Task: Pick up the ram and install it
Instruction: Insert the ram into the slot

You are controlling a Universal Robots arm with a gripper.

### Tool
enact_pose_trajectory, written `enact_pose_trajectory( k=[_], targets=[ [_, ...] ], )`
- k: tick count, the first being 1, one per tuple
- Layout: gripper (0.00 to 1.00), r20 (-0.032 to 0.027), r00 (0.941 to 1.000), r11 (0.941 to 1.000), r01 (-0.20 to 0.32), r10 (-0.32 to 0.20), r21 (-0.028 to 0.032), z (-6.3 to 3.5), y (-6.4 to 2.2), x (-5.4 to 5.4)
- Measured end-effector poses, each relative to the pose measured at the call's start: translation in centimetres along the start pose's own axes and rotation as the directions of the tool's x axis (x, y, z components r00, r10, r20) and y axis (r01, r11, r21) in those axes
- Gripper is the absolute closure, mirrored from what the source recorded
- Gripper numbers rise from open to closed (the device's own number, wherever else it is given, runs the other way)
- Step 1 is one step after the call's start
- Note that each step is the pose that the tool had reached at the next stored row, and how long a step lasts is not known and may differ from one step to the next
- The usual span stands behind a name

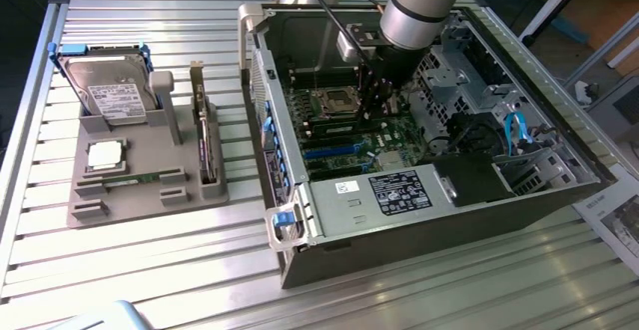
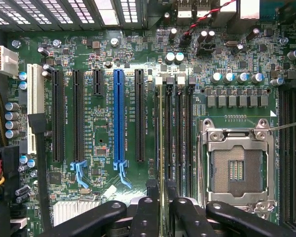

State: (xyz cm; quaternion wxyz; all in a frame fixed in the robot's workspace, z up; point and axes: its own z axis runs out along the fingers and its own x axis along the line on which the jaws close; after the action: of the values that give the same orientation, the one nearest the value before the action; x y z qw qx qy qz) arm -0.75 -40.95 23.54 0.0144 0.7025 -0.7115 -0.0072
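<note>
- The bench [image 1: 150, 270] is a slatted metal top. Its near edge lies bare in front of the two fixtures, except for a pale object at the left.
- The open computer case [image 1: 399, 251] lies on its side towards the bench edge at the exterior view's right. Its open side faces up, presumably so the arm can reach the board from above.
- A grey holder [image 1: 178, 124] sits near the bench edge at the exterior view's left, well apart from the case. Its cut-outs keep each spare part at a known place.
- In the holder lie a hard drive [image 1: 110, 94], a square processor chip [image 1: 105, 154], a spare memory stick [image 1: 135, 179] and an expansion card [image 1: 205, 143], both standing on edge.
- Inside the case lies the motherboard [image 2: 103, 128], with the empty processor socket [image 2: 237, 165] just beside the memory slots.
- The ram [image 2: 161, 128] stands on edge in the memory slot farthest from that socket, next to the long black card slots. Whether its end latches have caught I cannot tell.
- The tool [image 2: 162, 202] hangs straight over the stick, with its fingers [image 2: 152, 197] on either side of the top edge.
- The fingers stand slightly parted, with a dark sliver showing beside the stick, so I judge the tool has no hold on it.
- The arm [image 1: 420, 8] comes down from the bench's far edge.
</note>
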Motion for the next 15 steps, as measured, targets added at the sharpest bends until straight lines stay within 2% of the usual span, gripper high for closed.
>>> enact_pose_trajectory(
  k=[5,9,13,14,15],
  targets=[
    [0.81,0.0,1.0,1.0,0.0,0.0,0.0,-0.33,0.01,0.0],
    [0.81,0.0002,1.0,1.0,0.0,0.0,0.0,-1.34,0.04,0.0],
    [0.81,0.0002,1.0,1.0,0.0,0.0,0.0,-3.2,0.1,0.0],
    [0.81,0.0002,1.0,1.0,0.0,0.0,-0.0001,-3.85,0.1,0.0],
    [0.81,0.0002,1.0,1.0,0.0,0.0,-0.0001,-5.02,0.1,0.1]
  ],
)
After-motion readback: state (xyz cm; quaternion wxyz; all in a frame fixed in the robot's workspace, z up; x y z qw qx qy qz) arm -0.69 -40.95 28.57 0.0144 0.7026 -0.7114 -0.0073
